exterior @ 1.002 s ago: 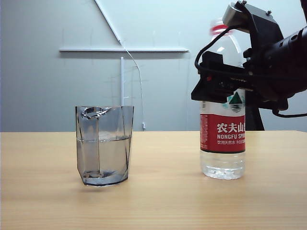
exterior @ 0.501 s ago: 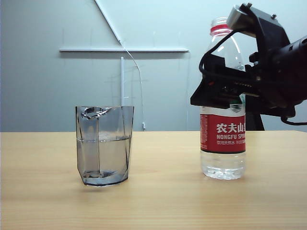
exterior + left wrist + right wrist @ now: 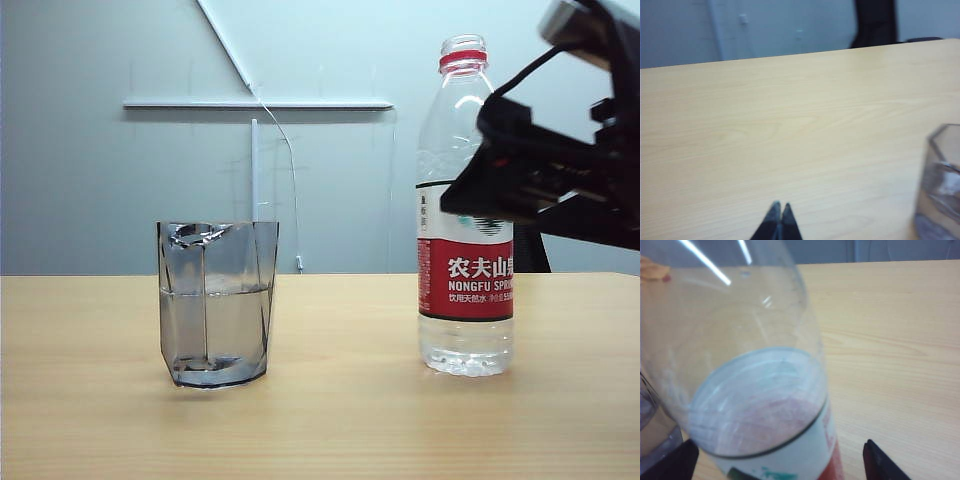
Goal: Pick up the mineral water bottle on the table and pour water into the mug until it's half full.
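Right hand (image 3: 777,457) stands wide open astride the mineral water bottle (image 3: 465,210), fingers clear of its sides; the bottle stands upright on the counter (image 3: 330,420). Left hand (image 3: 778,220) is pinched together low over bare counter beside the grey faceted mug (image 3: 216,303), which is about half full of water (image 3: 218,325).

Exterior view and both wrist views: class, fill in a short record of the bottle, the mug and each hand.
bottle: mineral water bottle upright on the table, uncapped, little water left
mug: mug upright, roughly half full, apart from the bottle
right hand: right hand open, fingers either side of the bottle
left hand: left hand shut, near the mug
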Robot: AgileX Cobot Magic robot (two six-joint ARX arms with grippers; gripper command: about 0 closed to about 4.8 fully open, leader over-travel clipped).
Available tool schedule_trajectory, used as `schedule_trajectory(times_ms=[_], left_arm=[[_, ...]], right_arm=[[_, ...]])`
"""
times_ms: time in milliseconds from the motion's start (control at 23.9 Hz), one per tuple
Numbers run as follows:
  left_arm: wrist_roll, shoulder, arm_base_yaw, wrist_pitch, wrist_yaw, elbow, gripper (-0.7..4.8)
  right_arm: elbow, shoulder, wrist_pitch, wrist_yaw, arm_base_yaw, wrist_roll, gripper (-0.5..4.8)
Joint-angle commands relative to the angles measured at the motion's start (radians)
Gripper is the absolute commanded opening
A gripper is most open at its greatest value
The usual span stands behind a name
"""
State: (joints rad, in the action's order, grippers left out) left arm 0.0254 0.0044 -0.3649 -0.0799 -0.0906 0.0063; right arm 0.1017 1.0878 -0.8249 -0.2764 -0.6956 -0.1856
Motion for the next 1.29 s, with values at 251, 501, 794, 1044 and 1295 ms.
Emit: schedule_trajectory(times_ms=[251,501,794,1044,1295], left_arm=[[-0.003,0.002,0.216,0.006,0.001,0.003,-0.02],[-0.003,0.002,0.335,0.007,0.001,0.003,-0.02],[-0.003,0.002,0.359,0.006,0.001,0.003,-0.02],[-0.003,0.002,0.359,0.007,0.001,0.003,-0.02],[-0.003,0.002,0.359,0.006,0.000,0.003,-0.02]], right_arm=[[-0.039,-0.259,0.098,0.043,-0.048,-0.084,4.79],[-0.039,-0.520,0.265,0.047,-0.141,-0.101,3.78],[-0.039,-0.808,0.531,0.050,-0.138,-0.102,0.79],[-0.039,-0.987,0.703,0.047,-0.138,-0.102,-0.08],[-0.039,-1.088,0.707,0.047,-0.138,-0.102,-0.05]])
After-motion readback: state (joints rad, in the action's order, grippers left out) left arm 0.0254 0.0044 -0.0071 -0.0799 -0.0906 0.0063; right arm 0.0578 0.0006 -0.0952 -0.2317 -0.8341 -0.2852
